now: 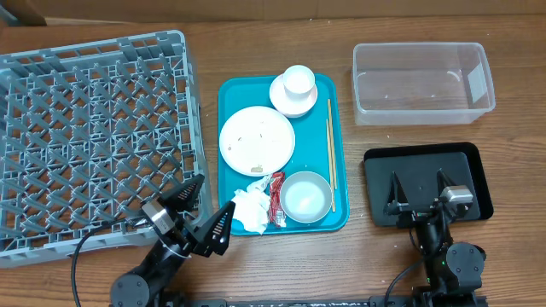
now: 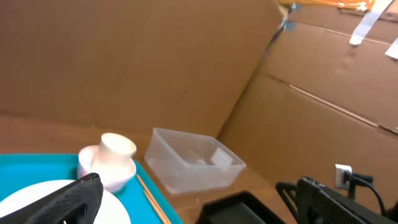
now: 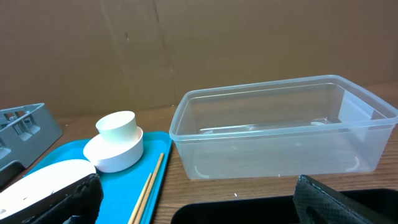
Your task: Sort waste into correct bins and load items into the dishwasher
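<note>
Standing fully spread and empty, my left claw [image 1: 205,207] sat at the near left corner of the teal tray [image 1: 229,95], just beside the crumpled napkin [image 1: 250,209] and near the red wrapper [image 1: 276,198], touching neither. My right claw [image 1: 418,192], equally wide and empty, sat over the black tray [image 1: 473,166], with the clear tub [image 1: 422,112] beyond it.

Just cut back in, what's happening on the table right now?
Nothing is being handled yet. Both arms' jaws are open and hold nothing: the left arm sits at the near corner of the dish rack, the right arm reaches over the black tray. The plate, cup stacked in a bowl, grey-white bowl, chopsticks, napkin and red wrapper all lie on the teal tray. The clear tub and dish rack are empty.
</note>
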{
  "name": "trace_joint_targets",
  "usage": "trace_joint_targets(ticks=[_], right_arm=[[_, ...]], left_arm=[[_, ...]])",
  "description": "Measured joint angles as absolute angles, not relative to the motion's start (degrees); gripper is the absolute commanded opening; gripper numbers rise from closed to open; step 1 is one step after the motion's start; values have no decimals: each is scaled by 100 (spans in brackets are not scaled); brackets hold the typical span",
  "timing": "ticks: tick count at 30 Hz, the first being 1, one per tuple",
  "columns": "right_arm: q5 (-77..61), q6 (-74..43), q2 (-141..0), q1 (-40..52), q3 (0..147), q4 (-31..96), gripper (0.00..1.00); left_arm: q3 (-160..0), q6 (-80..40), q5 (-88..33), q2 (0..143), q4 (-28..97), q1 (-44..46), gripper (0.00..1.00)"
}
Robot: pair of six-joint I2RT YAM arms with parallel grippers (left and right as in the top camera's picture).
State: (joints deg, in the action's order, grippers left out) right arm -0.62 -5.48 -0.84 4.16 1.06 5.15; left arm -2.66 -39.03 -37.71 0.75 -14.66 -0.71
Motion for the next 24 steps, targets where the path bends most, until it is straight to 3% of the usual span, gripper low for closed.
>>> trace_joint_targets(ticks=[8,12,16,24], right_arm=[[-62,-548,-78,416,106,506,100],[-58,-550,-75,416,106,519,100],[-58,-548,-73,416,106,519,100],[-60,-548,-73,416,106,521,100]], left_arm=[[-2027,-2624,-3767,1155,554,-71,100],[-3653,-1767,-3730,2729,1992,-69,100],[-5492,-952,-3708,4591,4228,25,100],[-8702,222,-3260,7835,7535,1022,100]])
